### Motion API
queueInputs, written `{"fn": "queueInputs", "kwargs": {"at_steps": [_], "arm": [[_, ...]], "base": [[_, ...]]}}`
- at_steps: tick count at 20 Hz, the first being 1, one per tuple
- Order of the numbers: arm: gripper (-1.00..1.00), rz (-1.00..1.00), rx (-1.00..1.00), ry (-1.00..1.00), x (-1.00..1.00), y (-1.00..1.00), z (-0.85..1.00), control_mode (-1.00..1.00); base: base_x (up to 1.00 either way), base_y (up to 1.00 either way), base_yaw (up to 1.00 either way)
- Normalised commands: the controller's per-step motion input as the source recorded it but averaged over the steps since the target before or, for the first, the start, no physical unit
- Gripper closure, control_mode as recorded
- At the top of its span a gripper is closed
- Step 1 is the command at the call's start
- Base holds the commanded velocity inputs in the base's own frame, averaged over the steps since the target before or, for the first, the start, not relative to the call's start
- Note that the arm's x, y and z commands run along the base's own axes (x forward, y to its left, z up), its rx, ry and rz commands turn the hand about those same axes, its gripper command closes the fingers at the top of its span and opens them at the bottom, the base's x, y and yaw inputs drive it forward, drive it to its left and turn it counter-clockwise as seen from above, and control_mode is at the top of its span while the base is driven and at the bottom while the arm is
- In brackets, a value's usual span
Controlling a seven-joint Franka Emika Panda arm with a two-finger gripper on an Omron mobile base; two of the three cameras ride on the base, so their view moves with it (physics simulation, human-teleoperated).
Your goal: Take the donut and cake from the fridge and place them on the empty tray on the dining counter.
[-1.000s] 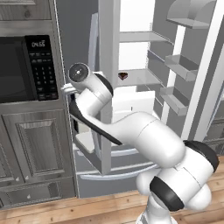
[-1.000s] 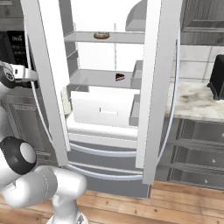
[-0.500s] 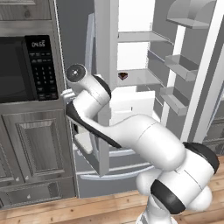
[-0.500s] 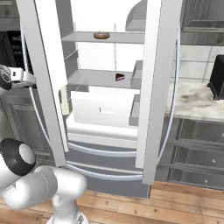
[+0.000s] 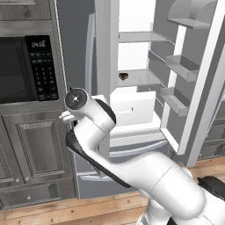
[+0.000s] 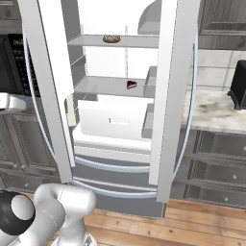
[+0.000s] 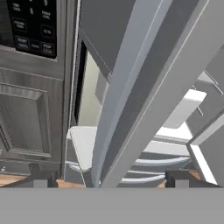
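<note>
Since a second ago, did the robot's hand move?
Yes. In the left base view the hand end of the arm has dropped lower against the microwave keypad, and the gripper now stands open.

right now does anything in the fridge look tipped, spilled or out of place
Nothing stands out. The fridge stands open, the donut lies flat on the upper shelf and the cake sits upright on the shelf below. No spill shows.

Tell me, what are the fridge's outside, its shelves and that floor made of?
The fridge outside looks like brushed stainless steel: grey with a soft sheen. Its shelves look like clear glass or plastic, greyish and see-through, though it is hard to be sure. The floor looks like varnished wood: warm brown planks with visible seams.
</note>
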Motion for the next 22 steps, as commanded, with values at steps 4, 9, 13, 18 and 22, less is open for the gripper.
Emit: {"fn": "queueInputs", "kwargs": {"at_steps": [4, 9, 13, 18, 22], "arm": [[-1.00, -0.01, 0.11, 0.00, -0.10, -0.77, 0.00, -1.00], [-1.00, 0.00, 0.20, 0.02, 0.00, -0.79, -0.02, -1.00], [-1.00, 0.00, 0.21, 0.12, 0.02, -0.56, 0.00, -1.00], [-1.00, -0.06, 0.16, 0.23, 0.00, -0.26, 0.00, -1.00], [-1.00, -0.02, 0.14, 0.19, 0.00, -0.23, 0.00, -1.00]], "base": [[0.00, 0.00, 0.00], [0.00, 0.00, 0.00], [0.00, 0.00, 0.00], [0.00, 0.00, 0.00], [0.00, 0.00, 0.00]]}}
